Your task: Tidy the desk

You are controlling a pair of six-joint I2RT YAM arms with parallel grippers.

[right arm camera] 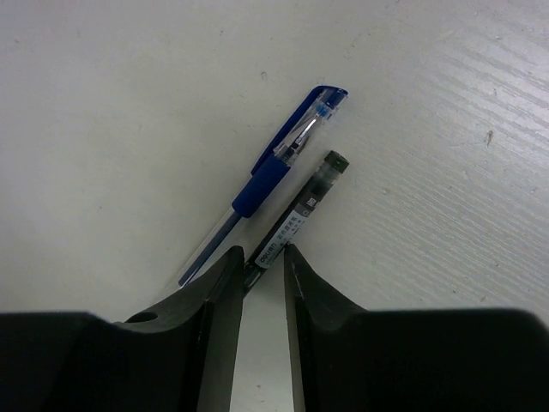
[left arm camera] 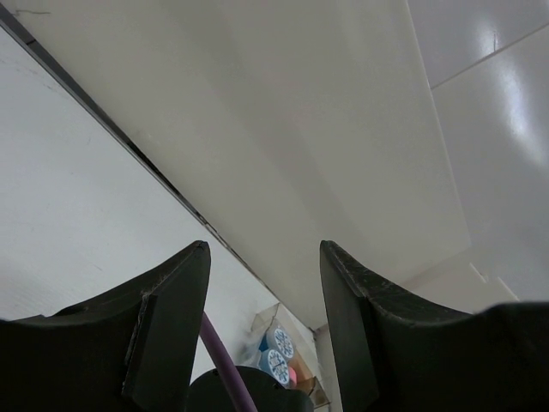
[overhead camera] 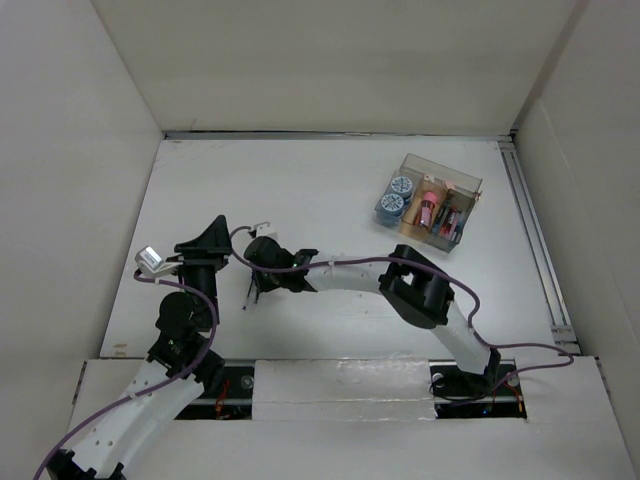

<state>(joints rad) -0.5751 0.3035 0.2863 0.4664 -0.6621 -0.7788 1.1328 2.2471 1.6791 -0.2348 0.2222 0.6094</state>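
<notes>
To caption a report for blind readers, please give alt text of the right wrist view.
The right gripper straddles the near end of a black pen lying on the white desk. Contact is unclear. A blue pen lies close beside it, nearly parallel.

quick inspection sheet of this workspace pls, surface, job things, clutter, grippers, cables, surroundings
surface: matte white desk, silvery strip along its right edge
job's things: blue pen and black pen lying side by side on the desk; clear organizer box at far right, holding two blue rolls and small pink and dark items
clutter: nothing seen
grippers: left gripper open, nothing between its fingers; right gripper low, jaws narrow around the black pen's near end, clamped or not I cannot tell
cables: purple cable along each arm
surroundings: pale walls on three sides
</notes>
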